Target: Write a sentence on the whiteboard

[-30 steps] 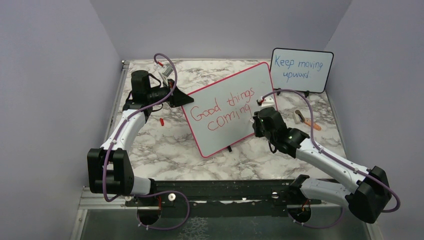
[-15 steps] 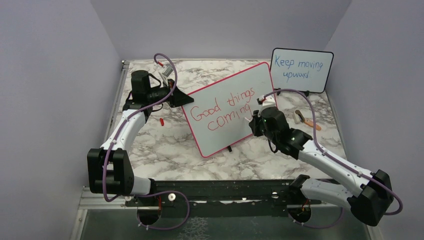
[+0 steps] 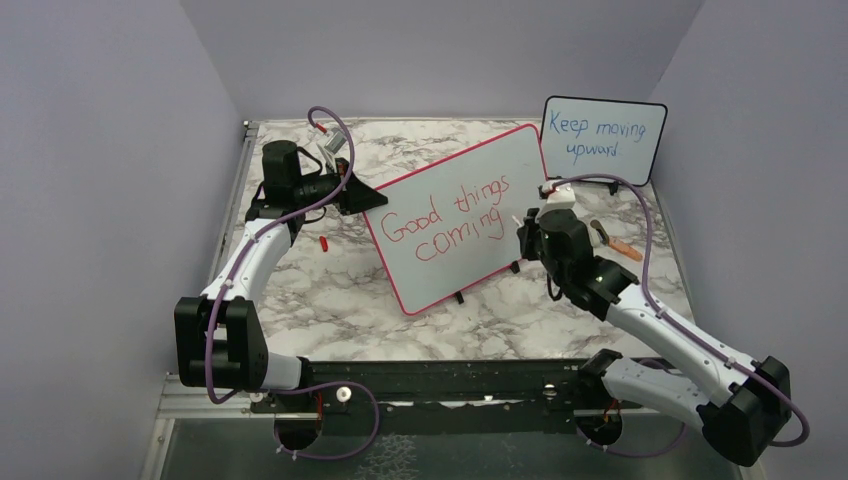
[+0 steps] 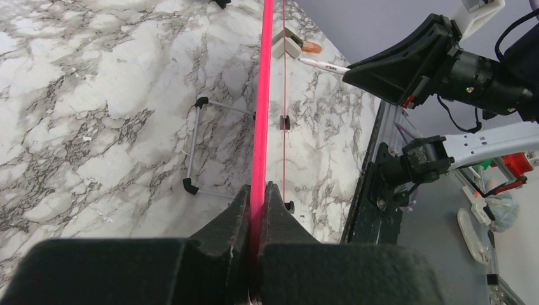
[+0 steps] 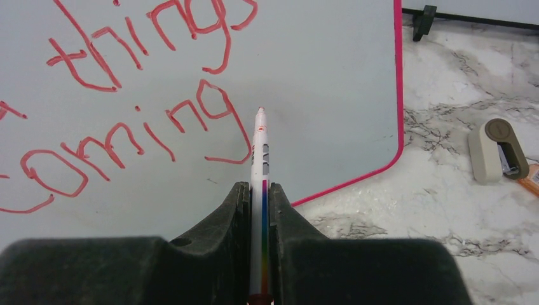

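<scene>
Right jaws backed off the sentence [image 3: 450,222], wrist view showing marker [image 5: 260,152] pinched; left jaws pinch whiteboard [image 3: 440,272].

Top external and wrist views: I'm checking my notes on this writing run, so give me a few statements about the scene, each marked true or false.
1. The left gripper is shut on the red-pink edge of the whiteboard. True.
2. The sentence on it is written in blue. False: it is red and reads "Good things coming"; the blue writing is on the smaller black-framed board.
3. The right gripper is shut on a marker. True.
4. The marker's tip points at the word "Good". False: it points beside the g that ends "coming".
</scene>
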Tool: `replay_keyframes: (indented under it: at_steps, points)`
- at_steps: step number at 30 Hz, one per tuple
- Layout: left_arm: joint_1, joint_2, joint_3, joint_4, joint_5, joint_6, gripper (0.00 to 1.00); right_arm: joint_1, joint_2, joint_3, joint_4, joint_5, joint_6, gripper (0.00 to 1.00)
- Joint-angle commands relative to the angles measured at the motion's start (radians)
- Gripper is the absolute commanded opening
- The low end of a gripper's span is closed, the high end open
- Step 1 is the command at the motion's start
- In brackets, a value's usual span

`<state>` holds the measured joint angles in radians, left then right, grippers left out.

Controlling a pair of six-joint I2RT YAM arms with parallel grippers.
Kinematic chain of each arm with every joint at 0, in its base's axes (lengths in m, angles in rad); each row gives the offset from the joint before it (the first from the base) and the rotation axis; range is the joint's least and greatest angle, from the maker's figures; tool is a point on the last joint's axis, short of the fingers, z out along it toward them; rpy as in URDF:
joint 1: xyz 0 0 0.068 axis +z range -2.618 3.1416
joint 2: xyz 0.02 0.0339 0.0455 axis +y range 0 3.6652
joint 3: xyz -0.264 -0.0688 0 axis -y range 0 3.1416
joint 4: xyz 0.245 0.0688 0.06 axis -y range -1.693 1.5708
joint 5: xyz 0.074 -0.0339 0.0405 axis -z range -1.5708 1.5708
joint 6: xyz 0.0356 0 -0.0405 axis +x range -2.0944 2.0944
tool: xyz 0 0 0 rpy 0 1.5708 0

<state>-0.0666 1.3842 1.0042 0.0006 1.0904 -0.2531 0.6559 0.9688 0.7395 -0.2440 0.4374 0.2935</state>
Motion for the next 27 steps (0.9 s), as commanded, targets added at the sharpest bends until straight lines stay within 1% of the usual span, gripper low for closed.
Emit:
replay_keyframes:
  at_steps: [1,9,21,27]
  points:
    - [-0.018,0.046,-0.026,-0.09,-0.118,0.087,0.0,-0.023,0.015,0.005,0.078,0.012,-0.014,0.01]
    - [-0.018,0.047,-0.024,-0.09,-0.118,0.087,0.0,-0.043,0.053,0.006,0.119,-0.034,-0.012,0.01]
    - [-0.018,0.05,-0.024,-0.091,-0.116,0.087,0.0,-0.065,0.121,-0.001,0.135,-0.084,-0.004,0.01]
    - [-0.018,0.051,-0.024,-0.092,-0.116,0.089,0.0,-0.073,0.127,0.009,0.138,-0.092,-0.009,0.01]
